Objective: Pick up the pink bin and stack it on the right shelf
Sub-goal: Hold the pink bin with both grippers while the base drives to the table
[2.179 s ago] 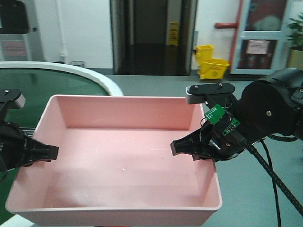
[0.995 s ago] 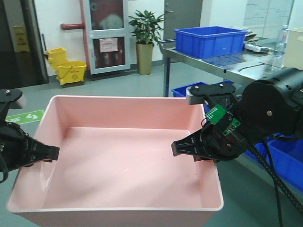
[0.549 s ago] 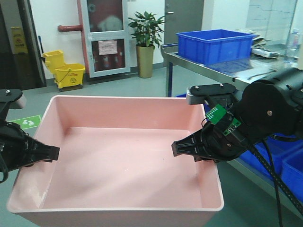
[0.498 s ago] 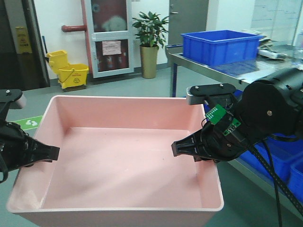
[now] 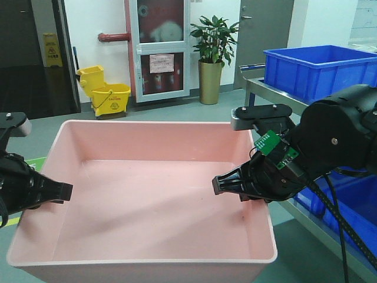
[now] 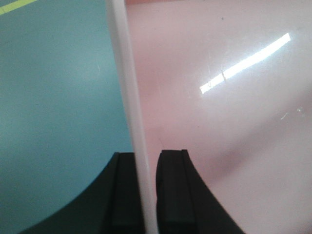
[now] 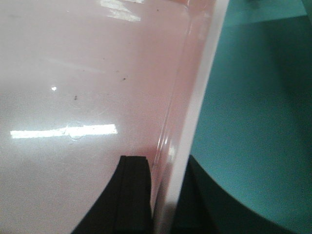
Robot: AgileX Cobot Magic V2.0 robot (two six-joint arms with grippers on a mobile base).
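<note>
- Gripping the pink bin point(image 5: 147, 138) by its two side walls, the two hands hold it in the air, level and open side up, above the green floor point(image 5: 177, 109).
- The left hand point(image 5: 53, 192) is clenched on the left wall. In the left wrist view, this hand point(image 6: 145, 195) has the pale rim pinched between two black fingers point(image 6: 173, 195), one inside the bin point(image 6: 234, 122) and one outside over the floor point(image 6: 58, 97).
- The right hand point(image 5: 235, 184) is clenched on the right wall, near the middle of that wall's length. In the right wrist view, this hand point(image 7: 163, 195) straddles the rim the same way. One finger point(image 7: 134, 195) presses the glossy inner face of the bin point(image 7: 87, 73), and the other is a dark shape outside it.
- A steel counter point(image 5: 259, 87) stands along the right of the room, and a blue crate point(image 5: 318, 68) sits on it close to its left end.
- The bin does not touch the counter. It hangs lower than the top, to the left of the counter's left end and nearer the camera.
- Another blue crate point(image 5: 353, 200) shows under the counter, behind the right arm.
- By the far wall stand a yellow mop bucket point(image 5: 109, 94) and a potted plant point(image 5: 213, 35).
</note>
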